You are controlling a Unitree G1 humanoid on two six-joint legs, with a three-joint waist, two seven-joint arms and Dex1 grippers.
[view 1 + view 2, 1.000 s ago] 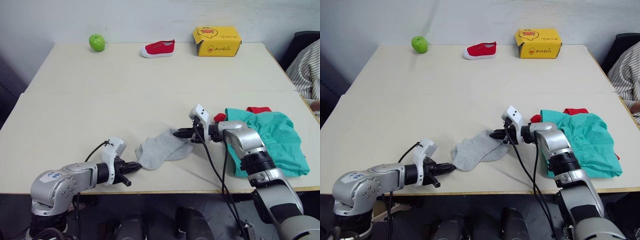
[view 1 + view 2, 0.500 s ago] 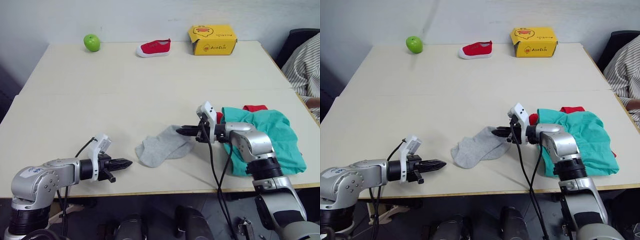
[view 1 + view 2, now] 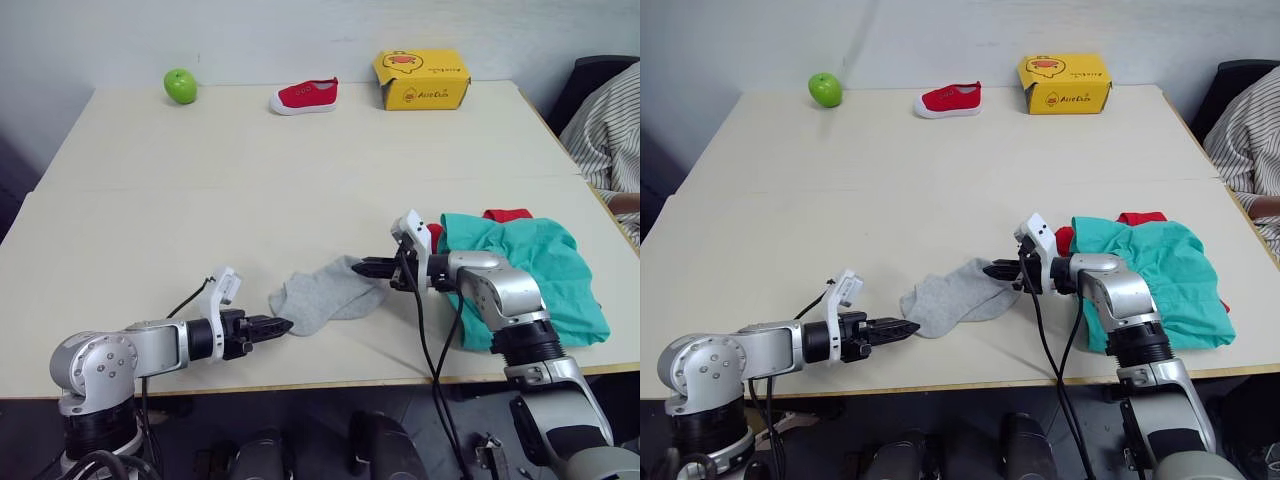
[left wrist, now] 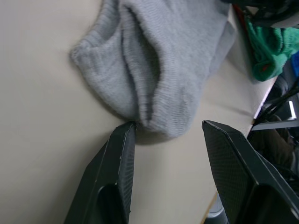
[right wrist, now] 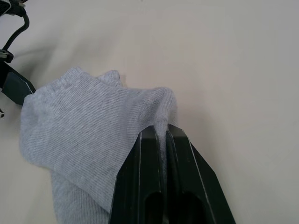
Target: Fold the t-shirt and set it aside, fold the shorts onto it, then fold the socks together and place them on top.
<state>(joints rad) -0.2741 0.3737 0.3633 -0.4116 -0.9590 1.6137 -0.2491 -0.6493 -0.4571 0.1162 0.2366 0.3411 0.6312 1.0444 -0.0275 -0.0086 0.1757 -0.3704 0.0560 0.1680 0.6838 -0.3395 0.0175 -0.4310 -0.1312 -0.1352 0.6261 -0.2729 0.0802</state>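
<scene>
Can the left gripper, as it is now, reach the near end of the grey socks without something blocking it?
Probably yes. The left gripper is open with its fingers at the near end of the socks, and only bare table lies around it. The right gripper pinches the far end, well apart.

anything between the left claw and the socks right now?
No. In the left wrist view the open left claw sits right at the near end of the socks, one finger at the cloth edge, with bare table around.
</scene>
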